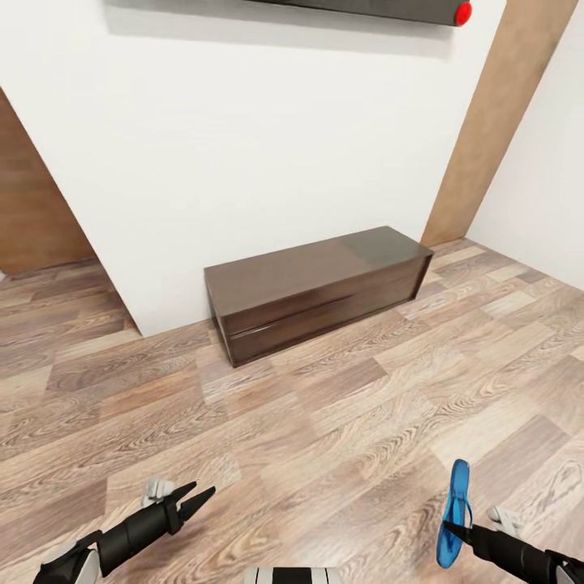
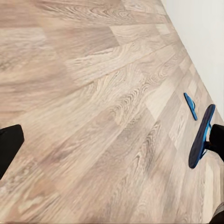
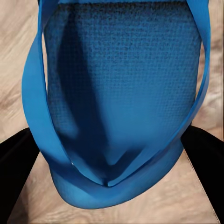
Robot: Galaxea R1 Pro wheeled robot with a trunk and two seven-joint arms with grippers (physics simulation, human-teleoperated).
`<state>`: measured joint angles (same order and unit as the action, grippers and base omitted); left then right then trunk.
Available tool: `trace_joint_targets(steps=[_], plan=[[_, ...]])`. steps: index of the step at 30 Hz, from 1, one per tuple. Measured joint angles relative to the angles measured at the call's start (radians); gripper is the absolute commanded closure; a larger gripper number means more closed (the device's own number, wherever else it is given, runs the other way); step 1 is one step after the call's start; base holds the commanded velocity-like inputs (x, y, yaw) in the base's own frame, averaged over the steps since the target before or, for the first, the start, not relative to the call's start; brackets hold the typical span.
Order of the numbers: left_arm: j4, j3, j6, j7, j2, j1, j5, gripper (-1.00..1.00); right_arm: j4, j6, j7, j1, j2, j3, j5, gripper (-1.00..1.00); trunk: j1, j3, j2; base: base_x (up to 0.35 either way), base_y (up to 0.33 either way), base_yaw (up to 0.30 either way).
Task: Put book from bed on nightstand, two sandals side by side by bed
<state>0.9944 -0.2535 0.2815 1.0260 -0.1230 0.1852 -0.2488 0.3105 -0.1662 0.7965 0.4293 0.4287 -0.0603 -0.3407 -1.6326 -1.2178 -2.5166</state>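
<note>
1. I'm facing a plain white wall (image 1: pixel 243 146), evenly lit.
2. A long low dark brown bench (image 1: pixel 316 288) stands against its base.
3. Wood-plank floor (image 1: pixel 324 422) spreads below me.
4. A black wall screen (image 1: pixel 381 8) with a red dot hangs above.

Grainy matt wood-plank floor (image 1: pixel 341 422), dark bench (image 1: pixel 316 288) with glossy wooden top, blue sandal (image 3: pixel 121 93) with pebbled, rubbery sole

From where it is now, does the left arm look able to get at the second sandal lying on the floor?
Probably not yet: the left tool is open and free, but the second sandal lies beyond the held sandal in the right tool.
</note>
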Motion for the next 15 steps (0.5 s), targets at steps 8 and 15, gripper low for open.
trace_joint_targets(steps=[8, 15], plan=[[-0.136, -0.007, -0.104, 0.0, -0.038, -0.003, 0.0, -1.0, -0.023, 0.014, 0.001, 0.0, 0.0, 0.001, 0.004, 1.0, 0.004, 0.031, 0.002, 0.0, 0.0, 0.0], [-0.327, -0.01, -0.276, 0.003, -0.058, -0.005, -0.003, -1.0, -0.048, 0.019, 0.001, 0.0, -0.001, 0.004, 0.008, 1.0, 0.007, 0.058, 0.004, 0.0, 0.0, 0.0]])
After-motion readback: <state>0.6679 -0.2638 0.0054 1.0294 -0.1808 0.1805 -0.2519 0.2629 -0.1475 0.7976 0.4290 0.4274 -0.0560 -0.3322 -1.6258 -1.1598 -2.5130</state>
